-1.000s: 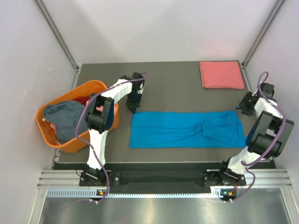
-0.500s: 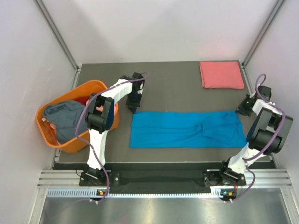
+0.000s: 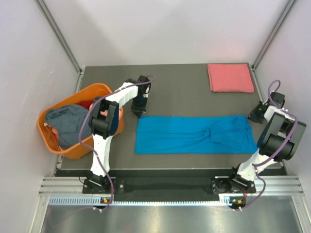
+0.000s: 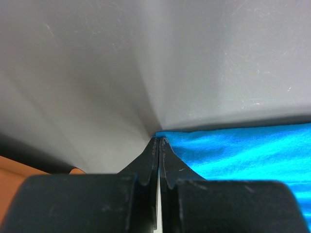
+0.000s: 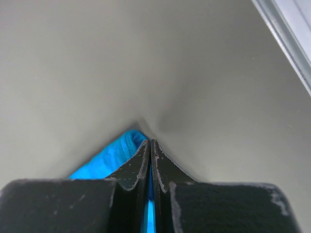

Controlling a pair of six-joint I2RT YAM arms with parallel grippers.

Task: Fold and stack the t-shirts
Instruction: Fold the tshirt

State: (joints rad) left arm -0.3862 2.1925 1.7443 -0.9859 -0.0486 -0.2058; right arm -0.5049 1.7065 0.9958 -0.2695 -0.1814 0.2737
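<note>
Blue shirt: light, limp, thin, so grip by its top corners. Right end effector pinches the upper-right corner. Left end effector is pressed together at the upper-left corner; can't tell if it has cloth.

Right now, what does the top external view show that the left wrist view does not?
Only top external: the folded salmon-pink t-shirt, a grey-blue shirt inside the orange basket, the right gripper. Only left wrist: the left gripper with its closed tips pinching the corner of the bright blue t-shirt. Both: that t-shirt, the orange basket, the table.
</note>
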